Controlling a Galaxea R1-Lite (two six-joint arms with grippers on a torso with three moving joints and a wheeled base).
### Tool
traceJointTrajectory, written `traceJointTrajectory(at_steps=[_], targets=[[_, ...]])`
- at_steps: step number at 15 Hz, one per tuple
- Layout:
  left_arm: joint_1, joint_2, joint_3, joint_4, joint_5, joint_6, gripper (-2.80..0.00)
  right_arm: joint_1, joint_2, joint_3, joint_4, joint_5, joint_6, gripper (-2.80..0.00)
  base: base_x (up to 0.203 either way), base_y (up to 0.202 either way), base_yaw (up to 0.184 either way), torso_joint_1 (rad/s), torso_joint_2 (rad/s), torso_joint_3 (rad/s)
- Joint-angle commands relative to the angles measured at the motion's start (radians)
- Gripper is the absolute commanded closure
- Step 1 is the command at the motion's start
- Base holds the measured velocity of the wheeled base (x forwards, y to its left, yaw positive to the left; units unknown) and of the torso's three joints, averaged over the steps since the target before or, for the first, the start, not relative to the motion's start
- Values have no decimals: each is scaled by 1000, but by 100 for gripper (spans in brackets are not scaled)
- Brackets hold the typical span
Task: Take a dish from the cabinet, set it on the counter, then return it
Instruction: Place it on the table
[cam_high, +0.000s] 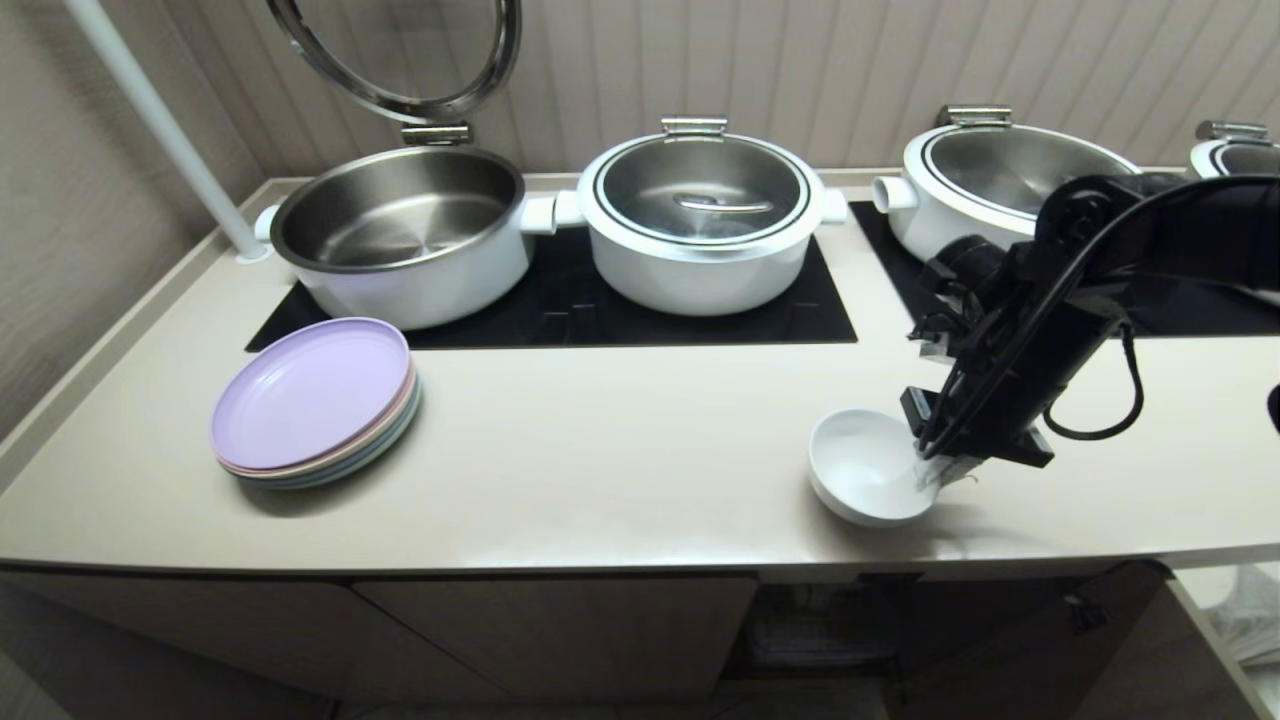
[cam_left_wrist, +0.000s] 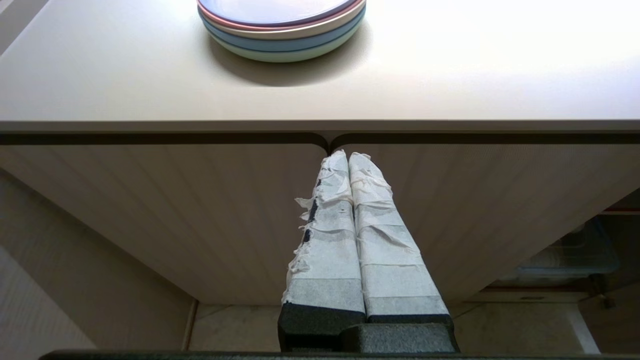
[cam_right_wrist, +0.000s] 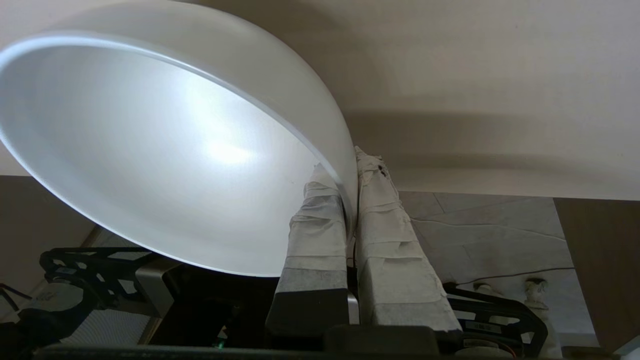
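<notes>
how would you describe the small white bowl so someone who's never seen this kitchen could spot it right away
On the long beige counter, look right of the black hob panel, near the front edge. The small white bowl is tilted there, its rim pinched by the right gripper. Unlike the pastel plate stack far left, it is deep, plain white and single.

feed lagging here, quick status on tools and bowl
Right tool shut on bowl rim, over counter front edge. Left tool shut, parked by cabinet. Nothing blocking.
</notes>
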Motion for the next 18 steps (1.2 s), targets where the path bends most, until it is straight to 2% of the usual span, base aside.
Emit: traceJointTrajectory(at_steps=[1,17,18], targets=[[0,0,0,0,1,0,0,-4,3,0,5,0,0,0,0,0,0,0,0,0],[0,0,0,2,1,0,0,-4,4,-1,2,1,-4,0,0,0,0,0,0,0],[0,0,0,0,1,0,0,-4,4,-1,2,1,-4,-280,0,0,0,0,0,0]])
